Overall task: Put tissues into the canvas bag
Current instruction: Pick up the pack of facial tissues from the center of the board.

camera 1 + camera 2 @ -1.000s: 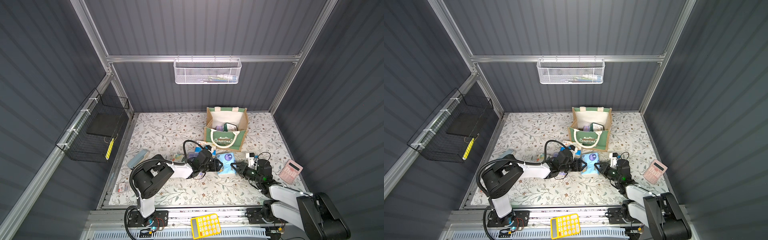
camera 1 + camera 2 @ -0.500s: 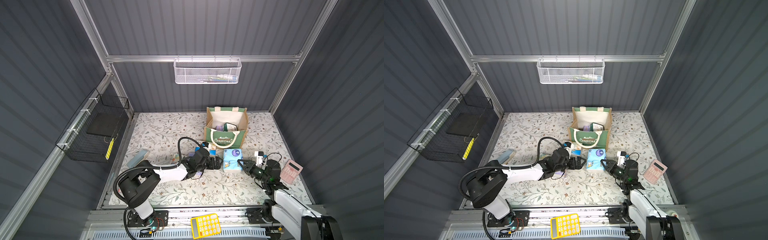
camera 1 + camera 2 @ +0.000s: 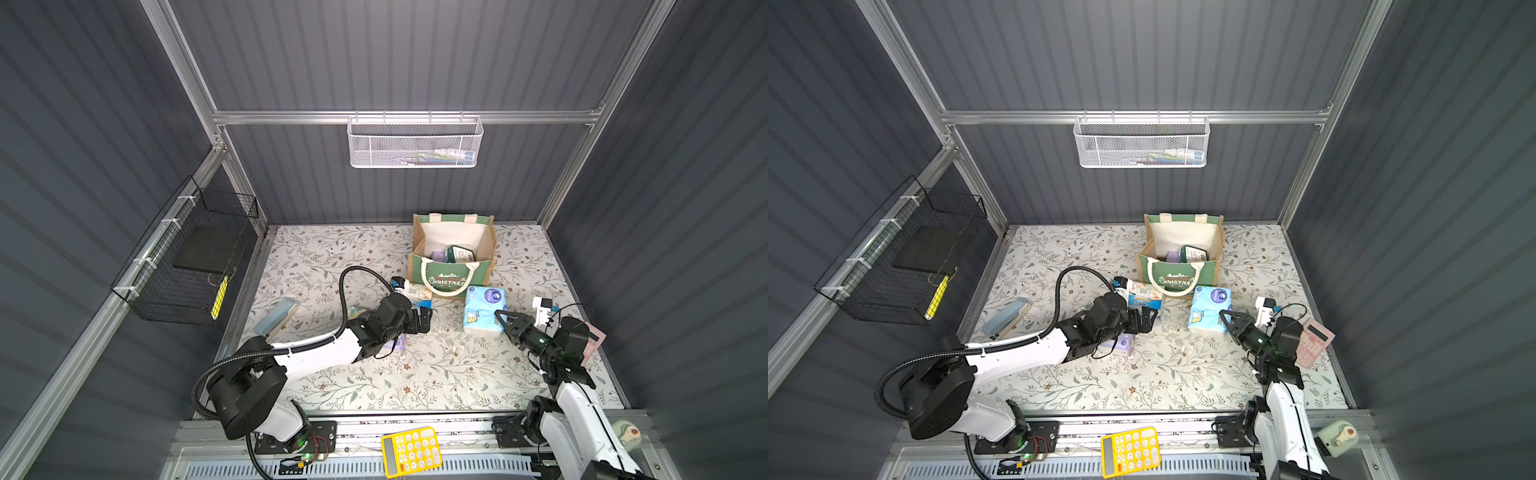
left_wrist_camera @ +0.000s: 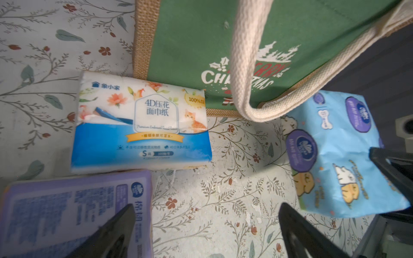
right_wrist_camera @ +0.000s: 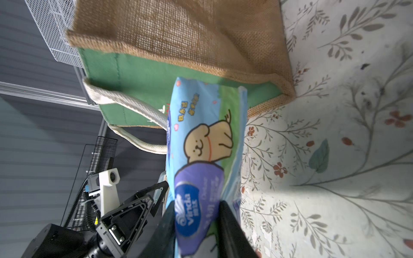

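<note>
In a top view, the blue pack [image 3: 484,307] is held above the worktop [image 3: 436,374], just beside the bag [image 3: 482,274]. Left wrist: your left end effector [image 4: 206,207] is spread, empty. Right wrist: your right end effector [image 5: 196,205] pinches that pack.

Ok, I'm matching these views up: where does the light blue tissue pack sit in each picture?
Top view: light blue tissue pack right of centre, by the canvas bag.
Top view: just right of centre, by the bag's front corner.
Left wrist: right side.
Right wrist: centre, pinched in the right end effector.
Shared landmark: the bag's green front.
</note>
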